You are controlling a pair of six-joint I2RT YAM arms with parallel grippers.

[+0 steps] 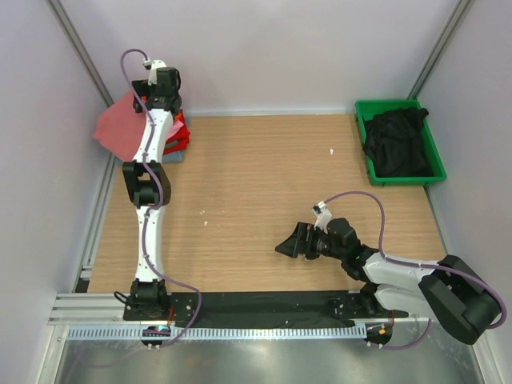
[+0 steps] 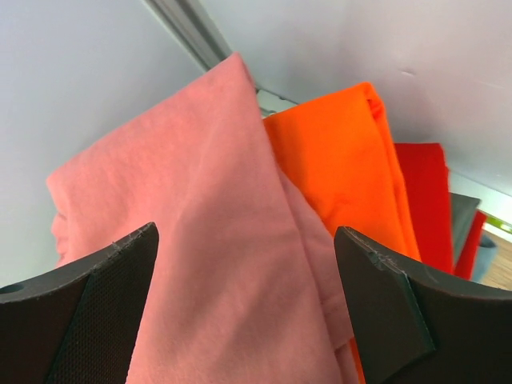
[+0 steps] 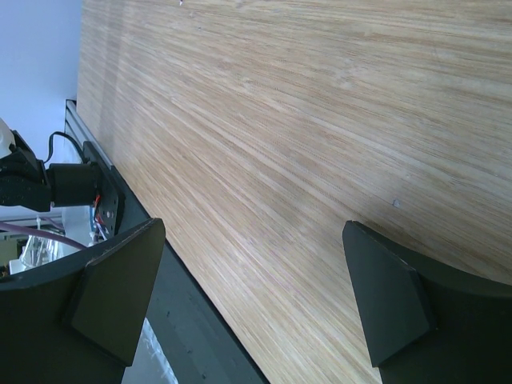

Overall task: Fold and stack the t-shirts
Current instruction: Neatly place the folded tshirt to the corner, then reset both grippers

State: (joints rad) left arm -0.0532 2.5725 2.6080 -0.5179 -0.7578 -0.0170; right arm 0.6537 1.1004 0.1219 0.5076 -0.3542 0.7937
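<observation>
A faded salmon-red t-shirt (image 1: 118,126) lies folded at the far left corner and hangs past the table's left side. My left gripper (image 1: 147,104) is over it, open; in the left wrist view the salmon cloth (image 2: 200,240) fills the gap between the wide-apart jaws of that gripper (image 2: 246,232). Beside it lies a stack of orange (image 2: 344,168), red (image 2: 424,192) and grey-blue (image 2: 462,216) shirts (image 1: 178,132). A black t-shirt (image 1: 396,142) lies crumpled in the green bin (image 1: 360,112). My right gripper (image 1: 292,240) is open and empty, low over the bare table (image 3: 254,226).
The green bin stands at the far right corner. Grey walls close in the left, back and right sides. A black strip and metal rail (image 1: 240,308) run along the near edge by the arm bases. Wooden tabletop (image 1: 256,184) lies between the arms.
</observation>
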